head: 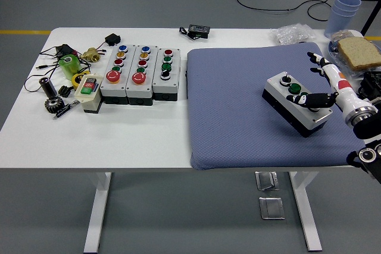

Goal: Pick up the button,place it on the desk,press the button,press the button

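A grey button box [292, 106] with a black base lies slanted on the blue mat [238, 123] at the right. Its top shows a black switch [285, 78] and a green button [294, 88]. My right hand [318, 84] reaches in from the right edge. Its fingers [324, 66] are stretched out past the box's far side and hold nothing. The thumb tip [305, 99] rests on the box's top, just past the green button, and hides what is under it. My left arm is out of view.
Three more button boxes [140, 72] stand in a row at the left, with a small yellow-white box [88, 90], tools and cables beside them. A slice of bread [359, 52], blue cups [343, 13] and a plastic bag [293, 33] are at the far right.
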Robot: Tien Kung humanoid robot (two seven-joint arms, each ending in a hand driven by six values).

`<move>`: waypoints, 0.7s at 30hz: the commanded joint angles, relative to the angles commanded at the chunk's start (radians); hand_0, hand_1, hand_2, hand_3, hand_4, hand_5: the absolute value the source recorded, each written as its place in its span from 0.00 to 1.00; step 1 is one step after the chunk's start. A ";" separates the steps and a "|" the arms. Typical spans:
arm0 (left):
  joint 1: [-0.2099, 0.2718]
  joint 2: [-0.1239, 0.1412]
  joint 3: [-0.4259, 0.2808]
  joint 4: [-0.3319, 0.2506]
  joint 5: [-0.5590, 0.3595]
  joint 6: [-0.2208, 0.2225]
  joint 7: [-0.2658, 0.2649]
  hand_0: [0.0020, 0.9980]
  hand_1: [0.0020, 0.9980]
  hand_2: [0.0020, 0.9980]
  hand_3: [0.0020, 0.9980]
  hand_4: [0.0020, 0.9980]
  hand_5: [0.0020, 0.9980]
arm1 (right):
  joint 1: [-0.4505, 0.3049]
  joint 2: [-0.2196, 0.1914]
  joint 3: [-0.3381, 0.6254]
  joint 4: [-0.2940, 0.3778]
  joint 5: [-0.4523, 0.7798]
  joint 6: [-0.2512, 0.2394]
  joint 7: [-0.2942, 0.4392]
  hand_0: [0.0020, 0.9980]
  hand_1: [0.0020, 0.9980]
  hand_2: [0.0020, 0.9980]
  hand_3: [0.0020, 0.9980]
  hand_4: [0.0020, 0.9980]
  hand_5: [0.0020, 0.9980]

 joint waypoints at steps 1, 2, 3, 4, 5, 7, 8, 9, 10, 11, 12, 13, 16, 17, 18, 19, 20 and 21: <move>0.000 0.000 0.000 0.000 0.000 0.000 0.000 0.65 0.64 0.63 0.57 0.31 0.86 | 0.002 0.001 -0.002 -0.003 -0.023 0.001 -0.001 0.98 0.91 0.99 0.98 1.00 0.09; 0.000 0.000 0.000 0.000 0.000 0.000 0.000 0.65 0.64 0.63 0.57 0.31 0.86 | 0.003 0.002 -0.002 -0.004 -0.036 0.001 -0.002 0.98 0.91 0.99 0.98 1.00 0.09; -0.001 0.000 0.002 0.000 0.000 -0.001 0.000 0.65 0.64 0.63 0.57 0.31 0.86 | 0.019 0.012 -0.016 -0.024 -0.066 0.009 -0.011 0.98 0.91 0.99 0.98 1.00 0.09; -0.002 0.000 0.003 0.000 -0.001 -0.001 0.001 0.65 0.64 0.63 0.57 0.31 0.86 | 0.037 0.021 -0.028 -0.047 -0.083 0.017 -0.019 0.98 0.91 0.99 0.98 1.00 0.09; -0.003 0.000 0.003 0.000 -0.001 -0.001 0.001 0.65 0.64 0.63 0.57 0.31 0.86 | 0.057 0.031 -0.039 -0.074 -0.089 0.029 -0.025 0.98 0.92 0.99 0.99 1.00 0.09; -0.004 0.000 0.004 0.000 -0.003 -0.001 0.001 0.65 0.64 0.63 0.57 0.31 0.86 | 0.076 0.042 -0.049 -0.104 -0.077 0.047 -0.026 0.98 0.92 0.99 0.99 1.00 0.09; -0.005 0.000 0.006 0.000 -0.004 -0.001 0.001 0.65 0.64 0.63 0.57 0.31 0.86 | 0.089 0.050 -0.054 -0.126 -0.073 0.063 -0.028 0.98 0.92 0.99 0.99 1.00 0.09; -0.006 0.000 0.007 0.000 -0.005 -0.001 0.001 0.65 0.64 0.63 0.57 0.31 0.86 | 0.101 0.058 -0.058 -0.148 -0.068 0.081 -0.032 0.98 0.92 0.99 0.99 1.00 0.09; -0.006 0.000 0.007 0.000 -0.005 -0.001 0.001 0.65 0.64 0.63 0.57 0.31 0.86 | 0.107 0.061 -0.060 -0.159 -0.065 0.088 -0.034 0.98 0.92 0.99 0.99 1.00 0.09; -0.006 0.000 0.007 0.000 -0.005 -0.001 0.001 0.65 0.63 0.63 0.57 0.31 0.86 | 0.108 0.062 -0.060 -0.162 -0.064 0.090 -0.034 0.99 0.92 1.00 0.99 0.99 0.10; -0.006 0.000 0.004 0.000 -0.004 0.000 0.002 0.65 0.63 0.63 0.57 0.31 0.86 | 0.119 0.071 -0.062 -0.180 -0.052 0.105 -0.043 0.99 0.92 1.00 0.99 0.99 0.10; -0.006 0.000 0.004 0.000 -0.005 0.000 0.001 0.65 0.63 0.63 0.57 0.31 0.86 | 0.132 0.080 -0.065 -0.199 -0.051 0.116 -0.053 0.99 0.92 1.00 0.99 0.99 0.10; -0.007 0.000 0.005 0.000 -0.005 -0.001 0.002 0.65 0.63 0.63 0.57 0.31 0.86 | 0.153 0.094 -0.070 -0.230 -0.054 0.137 -0.074 0.99 0.92 1.00 0.99 0.99 0.10; -0.007 0.000 0.004 0.000 -0.002 -0.001 0.003 0.65 0.63 0.62 0.57 0.31 0.86 | 0.167 0.102 -0.076 -0.250 -0.063 0.145 -0.084 0.97 0.91 0.99 0.99 0.99 0.11; -0.007 0.000 0.004 0.000 -0.002 -0.001 0.003 0.65 0.63 0.62 0.57 0.31 0.86 | 0.177 0.108 -0.081 -0.263 -0.071 0.154 -0.093 0.97 0.91 0.99 0.99 0.99 0.11; -0.007 0.000 0.005 0.000 -0.002 -0.002 0.004 0.65 0.63 0.62 0.57 0.31 0.86 | 0.187 0.112 -0.085 -0.280 -0.078 0.164 -0.103 0.97 0.91 0.99 0.99 0.99 0.11; -0.007 0.000 0.007 0.000 -0.002 -0.002 0.004 0.65 0.63 0.62 0.57 0.31 0.86 | 0.198 0.117 -0.091 -0.294 -0.085 0.173 -0.113 0.97 0.91 0.99 0.99 0.99 0.11; -0.007 0.000 0.008 0.000 -0.002 -0.003 0.004 0.65 0.63 0.62 0.57 0.31 0.86 | 0.208 0.120 -0.097 -0.310 -0.093 0.181 -0.125 0.97 0.91 0.99 0.99 0.99 0.11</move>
